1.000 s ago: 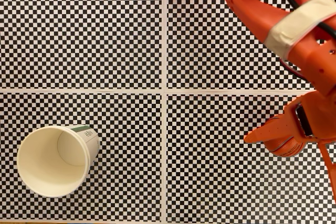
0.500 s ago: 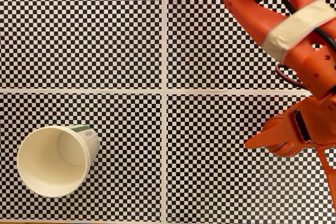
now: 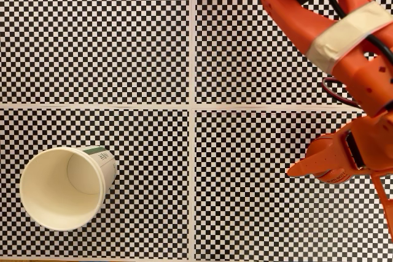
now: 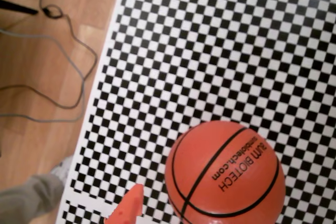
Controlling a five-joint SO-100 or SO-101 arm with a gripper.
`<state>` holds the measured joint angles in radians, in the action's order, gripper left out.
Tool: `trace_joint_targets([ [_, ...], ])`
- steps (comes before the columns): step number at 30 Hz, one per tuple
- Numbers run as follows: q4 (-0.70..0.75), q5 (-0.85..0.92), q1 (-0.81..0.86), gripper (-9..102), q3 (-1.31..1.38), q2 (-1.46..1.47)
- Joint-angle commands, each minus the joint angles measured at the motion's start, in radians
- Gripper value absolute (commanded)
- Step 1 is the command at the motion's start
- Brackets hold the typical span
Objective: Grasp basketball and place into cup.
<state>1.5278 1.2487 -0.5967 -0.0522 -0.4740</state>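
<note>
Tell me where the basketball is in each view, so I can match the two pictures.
Fixed view: the ball is at the right edge, mostly hidden under the orange hand.
Wrist view: the ball is at bottom centre-right, large.
Shared landmark: the checkered mat under the ball.

Bright even warm light, soft faint shadows, fixed view sharp, wrist view slightly soft

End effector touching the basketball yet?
Cannot tell. In the fixed view the end effector overlaps the basketball, hiding any gap. The wrist view shows one fingertip beside the ball with checkerboard between.
</note>
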Motion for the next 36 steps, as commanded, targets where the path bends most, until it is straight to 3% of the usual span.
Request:
trace_joint_targets([
  [1, -0.008, 0.003, 0.009, 68, 0.247, -0.012],
  [36, -0.040, -0.011, 0.018, 68, 0.249, 0.066],
])
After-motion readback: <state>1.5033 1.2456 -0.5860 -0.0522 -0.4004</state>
